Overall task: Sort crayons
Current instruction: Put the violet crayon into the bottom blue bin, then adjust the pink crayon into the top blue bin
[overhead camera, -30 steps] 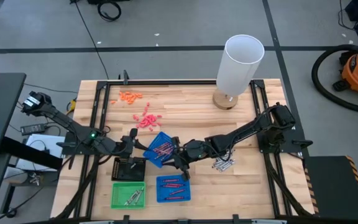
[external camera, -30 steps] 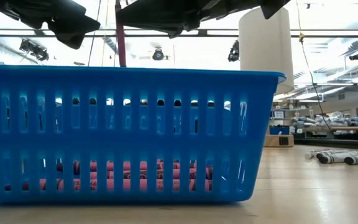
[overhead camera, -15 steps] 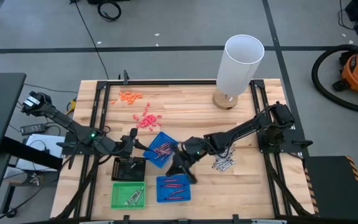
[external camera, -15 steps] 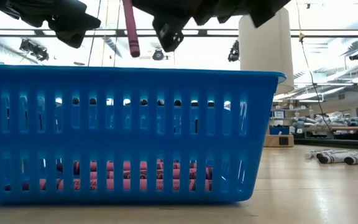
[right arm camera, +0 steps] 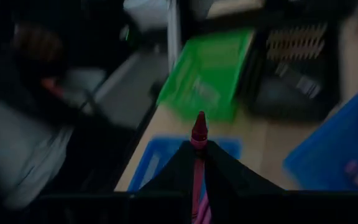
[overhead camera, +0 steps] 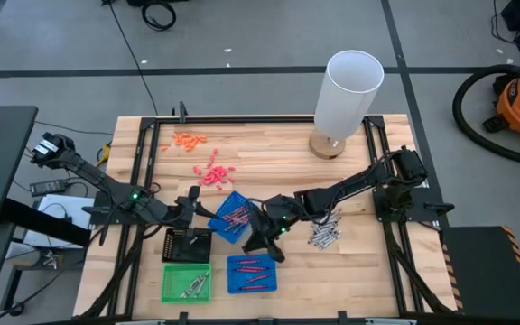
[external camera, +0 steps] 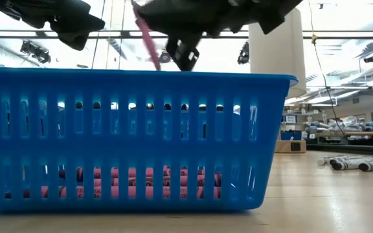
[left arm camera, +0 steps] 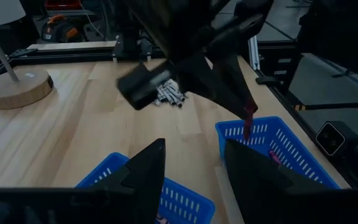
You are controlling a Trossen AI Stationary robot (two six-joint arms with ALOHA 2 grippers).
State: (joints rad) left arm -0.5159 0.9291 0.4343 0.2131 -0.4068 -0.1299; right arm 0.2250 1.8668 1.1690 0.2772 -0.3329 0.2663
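Right gripper [overhead camera: 262, 242] pinches a maroon crayon [right arm camera: 198, 155] above the table, at twelve o'clock from the lower blue tray [overhead camera: 251, 273]. Left gripper [overhead camera: 202, 206], fingers spread, waits at nine o'clock.

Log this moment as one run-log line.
task: sort crayons | right hand: shut on red crayon, above front blue tray | left hand: open, beside tilted blue tray | silver crayons: loose on table

High view looks down at a slant; low view sits behind blue basket [external camera: 128, 139].
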